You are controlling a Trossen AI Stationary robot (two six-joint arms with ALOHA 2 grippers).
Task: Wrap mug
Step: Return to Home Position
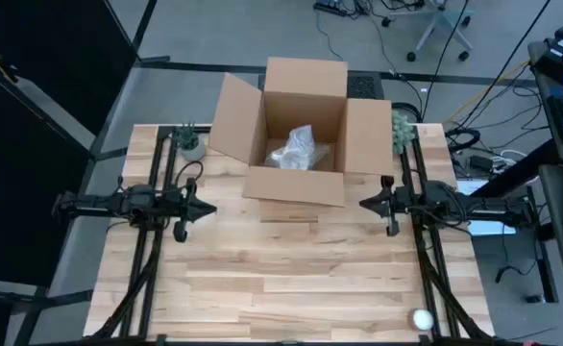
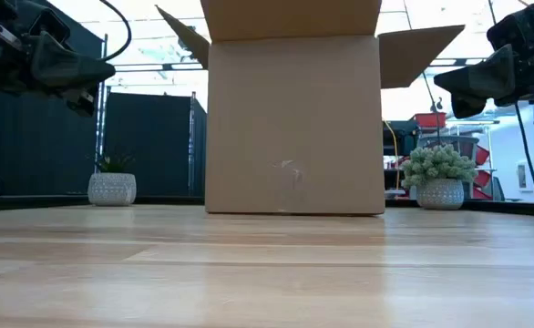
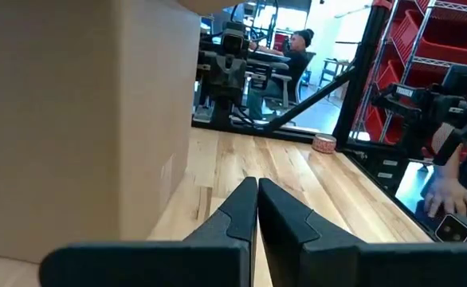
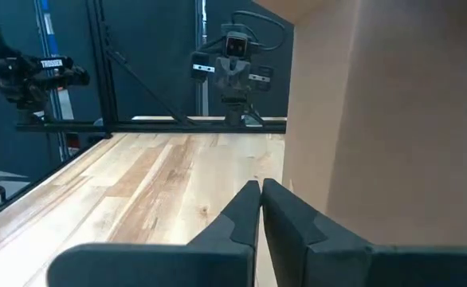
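An open cardboard box (image 1: 296, 130) stands at the table's far middle, resting on its base. Inside it lies a crumpled bundle of clear wrap (image 1: 296, 149); the mug is hidden. My left gripper (image 1: 209, 209) hovers shut to the left of the box's near corner, above the table. My right gripper (image 1: 366, 203) hovers shut to the right of the box's near corner. Each wrist view shows shut fingers (image 3: 257, 195) (image 4: 260, 195) beside a box wall, with nothing between them.
Two small potted plants stand at the far corners, one on the left (image 1: 189, 144) and one on the right (image 1: 402, 130). A small white roll (image 1: 422, 318) lies near the right front edge. Bare wood (image 1: 291, 279) spreads in front of the box. People sit beyond the table.
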